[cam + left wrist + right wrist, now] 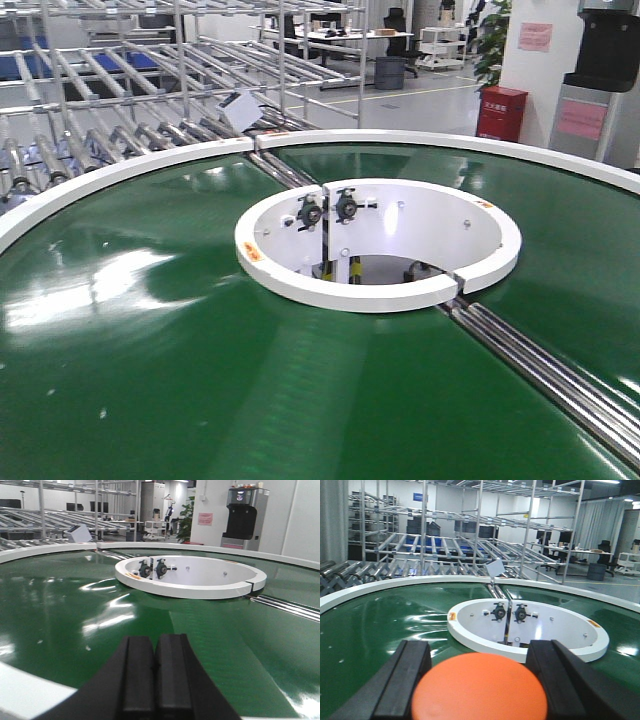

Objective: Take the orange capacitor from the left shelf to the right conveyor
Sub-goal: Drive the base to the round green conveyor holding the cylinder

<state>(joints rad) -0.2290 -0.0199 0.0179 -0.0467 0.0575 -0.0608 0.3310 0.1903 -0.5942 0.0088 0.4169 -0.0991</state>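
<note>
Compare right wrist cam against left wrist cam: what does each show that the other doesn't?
Right wrist only: the orange capacitor, held between the fingers of the right gripper over the belt. Left wrist only: the left gripper, fingers closed together with nothing between them, plus a dark dispenser machine by the back wall. Both: the glossy green belt, the white ring hub and roller racks behind.
</note>
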